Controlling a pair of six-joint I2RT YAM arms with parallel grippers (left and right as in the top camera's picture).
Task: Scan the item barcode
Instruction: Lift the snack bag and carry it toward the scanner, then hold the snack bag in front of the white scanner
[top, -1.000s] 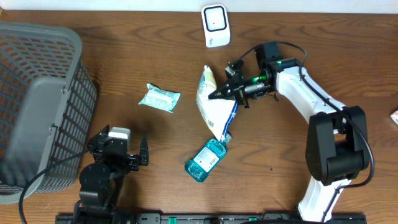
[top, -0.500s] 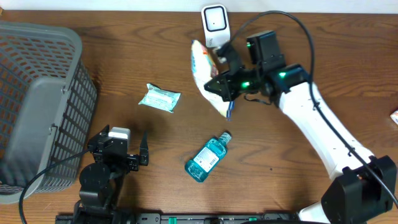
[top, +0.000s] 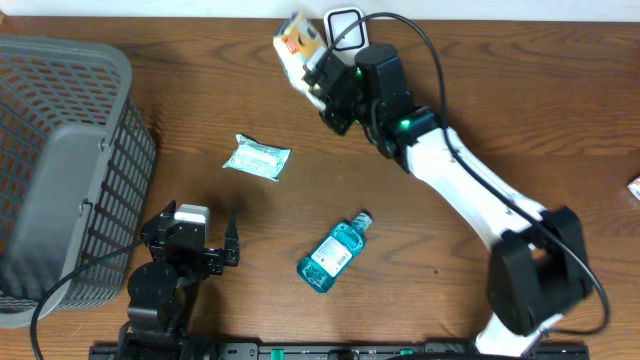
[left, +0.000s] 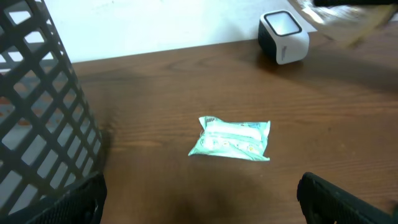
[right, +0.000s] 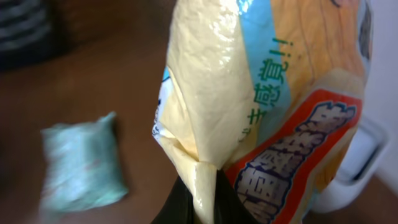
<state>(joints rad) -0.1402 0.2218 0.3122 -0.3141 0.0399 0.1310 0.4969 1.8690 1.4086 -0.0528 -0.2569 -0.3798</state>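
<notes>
Overhead: one snack bag (top: 297, 40), pinched at its seam by my right gripper (top: 318, 82), hangs just beside the scanner (top: 344, 22) on the basket side. Its long axis runs away from my fingertips. My left gripper (top: 218, 252), spread wide and empty, sits well apart from the scanner. Farther from the scanner: one green packet (top: 256, 157), one blue bottle (top: 335, 252), one basket (top: 60, 150).

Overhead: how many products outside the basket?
3: snack bag in the right gripper, teal packet mid-table, blue bottle near front; cut-off thing at right edge may be another.
</notes>
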